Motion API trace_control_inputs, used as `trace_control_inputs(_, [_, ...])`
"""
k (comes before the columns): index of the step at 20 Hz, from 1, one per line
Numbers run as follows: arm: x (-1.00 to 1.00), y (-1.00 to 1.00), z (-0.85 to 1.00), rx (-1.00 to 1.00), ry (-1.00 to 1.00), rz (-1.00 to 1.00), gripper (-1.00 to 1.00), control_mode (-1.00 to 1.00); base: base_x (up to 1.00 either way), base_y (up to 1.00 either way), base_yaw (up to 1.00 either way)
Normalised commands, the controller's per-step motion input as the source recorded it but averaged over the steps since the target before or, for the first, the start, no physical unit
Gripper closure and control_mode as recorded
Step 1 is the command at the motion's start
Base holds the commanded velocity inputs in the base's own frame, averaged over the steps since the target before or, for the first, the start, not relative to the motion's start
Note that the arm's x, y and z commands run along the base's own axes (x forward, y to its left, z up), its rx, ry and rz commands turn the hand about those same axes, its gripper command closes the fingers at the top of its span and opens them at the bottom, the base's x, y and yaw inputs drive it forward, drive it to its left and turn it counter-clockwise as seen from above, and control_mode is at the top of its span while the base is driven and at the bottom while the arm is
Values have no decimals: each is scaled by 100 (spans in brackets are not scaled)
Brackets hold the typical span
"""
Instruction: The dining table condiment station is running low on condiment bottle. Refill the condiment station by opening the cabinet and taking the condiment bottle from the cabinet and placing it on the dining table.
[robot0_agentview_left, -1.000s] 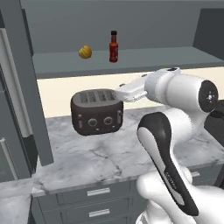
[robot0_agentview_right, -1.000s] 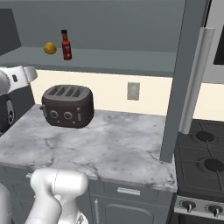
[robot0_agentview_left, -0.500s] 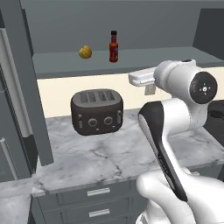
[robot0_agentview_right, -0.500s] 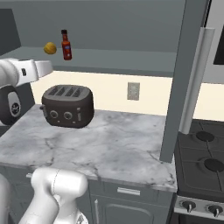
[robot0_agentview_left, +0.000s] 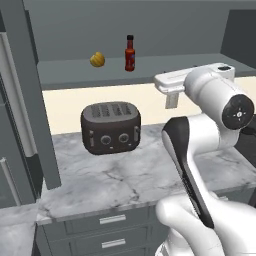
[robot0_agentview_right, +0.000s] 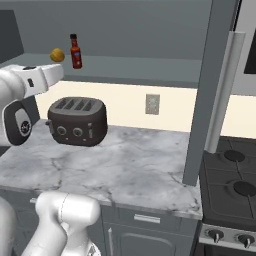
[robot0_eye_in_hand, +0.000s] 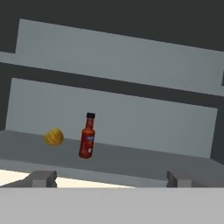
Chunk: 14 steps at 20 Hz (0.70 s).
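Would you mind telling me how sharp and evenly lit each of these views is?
Left base view: flat light, the condiment bottle crisp. Right base view: soft shade beneath the toaster, no glare. Hand view: slightly soft and tilted, the round yellow item fuzzy-edged.

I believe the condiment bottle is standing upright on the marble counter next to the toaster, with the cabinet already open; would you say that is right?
Not quite. The condiment bottle stands upright on the shelf of the open cabinet, beside a round yellow item, not on the counter. The toaster is on the counter below. The left base view shows this.
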Motion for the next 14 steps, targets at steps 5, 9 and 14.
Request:
trace_control_inputs(5, [1,0,28,0,-4,0,-100,-100,0,0,0])
trace_control_inputs(9, [17,0,2,0,0,0,-100,-100,0,0,0])
trace_control_inputs(14, [12,0,-13,0,0,0,-100,-100,0,0,0])
